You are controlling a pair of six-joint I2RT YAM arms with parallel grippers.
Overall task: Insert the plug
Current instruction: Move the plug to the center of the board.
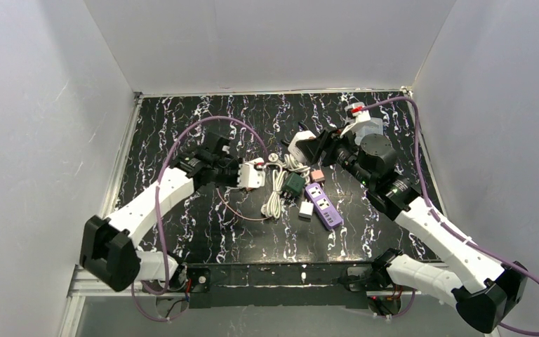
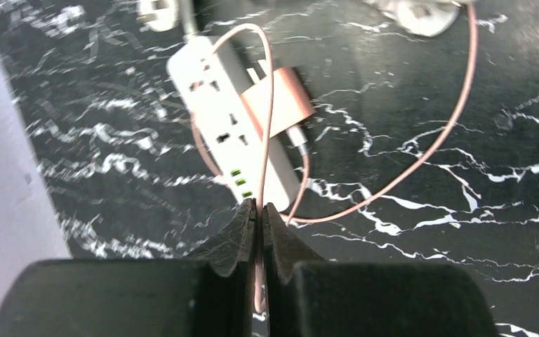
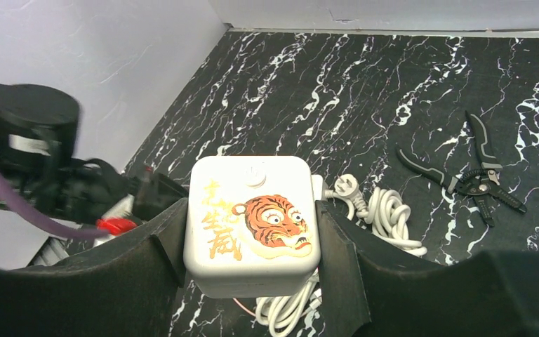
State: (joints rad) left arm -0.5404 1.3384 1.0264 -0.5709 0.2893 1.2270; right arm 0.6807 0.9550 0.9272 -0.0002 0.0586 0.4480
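My left gripper [image 2: 260,205] is shut on a thin pink cable [image 2: 421,158] that loops over the table. Past its tips lies a power strip [image 2: 228,130] with green USB ports, and a pink adapter [image 2: 278,103] rests on it. In the top view another strip [image 1: 323,203], a purple one, lies right of the left gripper [image 1: 251,179]. My right gripper [image 3: 250,210] is shut on a white cube socket with a tiger picture [image 3: 253,232], held above the table. The cube [image 1: 298,144] sits mid-table in the top view, in the right gripper [image 1: 309,149].
A coiled white cord with a plug [image 3: 386,217] lies under and beside the cube, also in the top view [image 1: 275,195]. A dark green plug [image 1: 293,182] lies by the purple strip. Black pliers [image 3: 477,175] lie farther back. White walls enclose the table.
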